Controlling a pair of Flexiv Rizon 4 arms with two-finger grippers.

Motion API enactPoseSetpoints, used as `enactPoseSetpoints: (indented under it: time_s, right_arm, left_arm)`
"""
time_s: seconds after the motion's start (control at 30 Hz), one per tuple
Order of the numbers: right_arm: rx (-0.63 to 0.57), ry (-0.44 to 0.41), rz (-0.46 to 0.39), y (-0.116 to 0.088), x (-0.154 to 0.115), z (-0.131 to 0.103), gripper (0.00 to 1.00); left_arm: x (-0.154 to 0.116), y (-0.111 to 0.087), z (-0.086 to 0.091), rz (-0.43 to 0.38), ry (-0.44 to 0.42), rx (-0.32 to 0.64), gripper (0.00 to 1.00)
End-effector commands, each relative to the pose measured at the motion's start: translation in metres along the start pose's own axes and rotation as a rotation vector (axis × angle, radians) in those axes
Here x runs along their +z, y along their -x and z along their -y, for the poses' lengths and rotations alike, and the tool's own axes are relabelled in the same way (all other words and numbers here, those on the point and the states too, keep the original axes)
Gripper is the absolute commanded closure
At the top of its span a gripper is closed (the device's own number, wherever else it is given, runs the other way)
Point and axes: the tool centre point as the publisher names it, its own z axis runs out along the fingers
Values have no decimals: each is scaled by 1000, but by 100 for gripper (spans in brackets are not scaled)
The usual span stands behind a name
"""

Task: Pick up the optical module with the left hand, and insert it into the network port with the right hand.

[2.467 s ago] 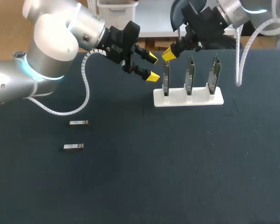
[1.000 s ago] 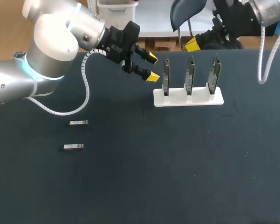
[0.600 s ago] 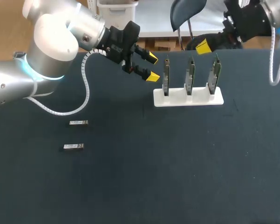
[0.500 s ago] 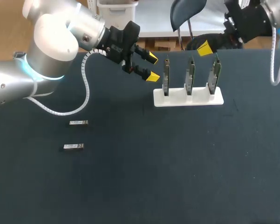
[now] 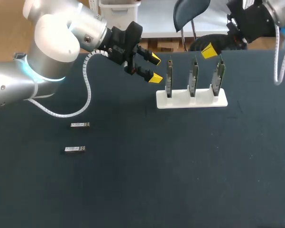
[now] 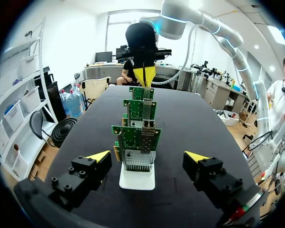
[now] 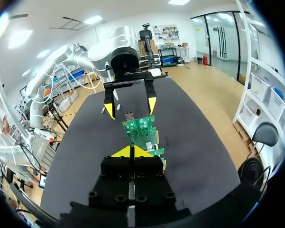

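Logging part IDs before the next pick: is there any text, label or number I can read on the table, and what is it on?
No text here can be read.
Far optical module: pale label on top, too small to read.
Near optical module: pale label on top, too small to read.
Circuit boards in the white stand: any markings are too blurred to read.

No lettering can be read (marks on the circuit boards too small).
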Motion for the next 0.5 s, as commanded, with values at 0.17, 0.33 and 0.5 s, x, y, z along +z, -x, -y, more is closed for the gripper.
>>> enactPoseSetpoints:
  time_s: [0.17,0.33,0.5]
  right_arm:
    - [2,-3,11,-3,2,-2,100]
    - [13,-24,8,-5,5,-3,100]
    - [23,-28,2,-5,5,-3,0]
  left_arm:
    - [0,1,-1,-4,-1,-2,0]
    - [0,1,-1,-4,-1,-2,0]
    - [0,1,-1,-4,-1,-2,0]
